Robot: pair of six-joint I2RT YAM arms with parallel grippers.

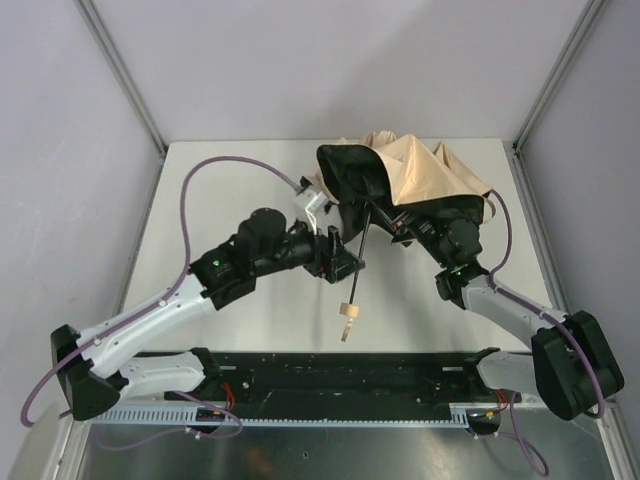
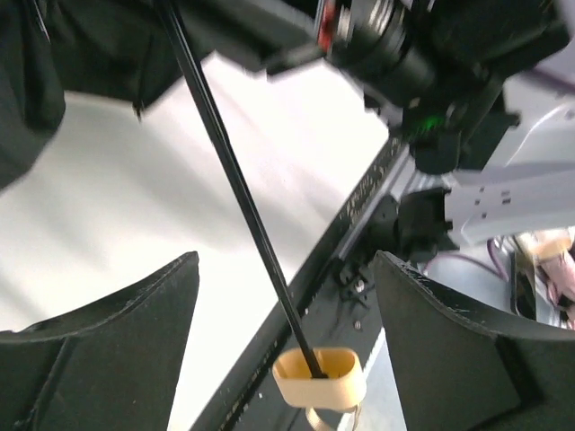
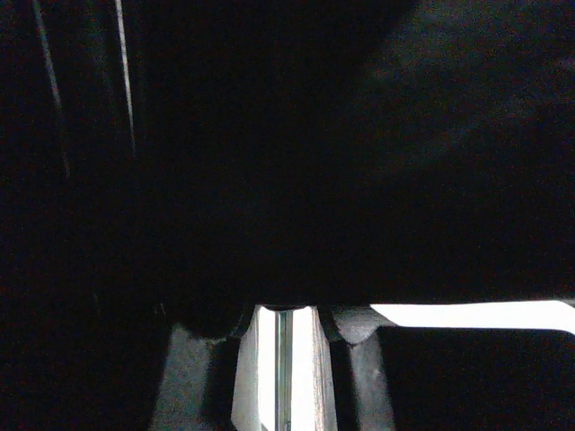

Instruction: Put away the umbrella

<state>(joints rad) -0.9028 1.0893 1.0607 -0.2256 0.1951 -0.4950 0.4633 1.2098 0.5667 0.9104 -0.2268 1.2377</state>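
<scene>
The umbrella [image 1: 425, 170] is held up over the far middle of the table [image 1: 230, 190]. Its beige canopy is half collapsed and bunched, with black lining showing on the left. The thin black shaft [image 1: 357, 280] runs out toward the near edge and ends in the small tan handle [image 1: 348, 318]. It is probably light but awkward to move. The fabric is limp and likely to slide and sag rather than give a firm hold, and the ribs beneath it are probably thin and easy to bend. The shaft is stiff but slim and smooth, so a pinch there may slip or let the umbrella swivel; the handle looks the surest place to take it. The left gripper [image 2: 286, 269] stands wide apart, straddling the shaft without touching it. The right gripper [image 3: 282, 359] is buried in the dark under the canopy, and it clamps part of the umbrella.
</scene>
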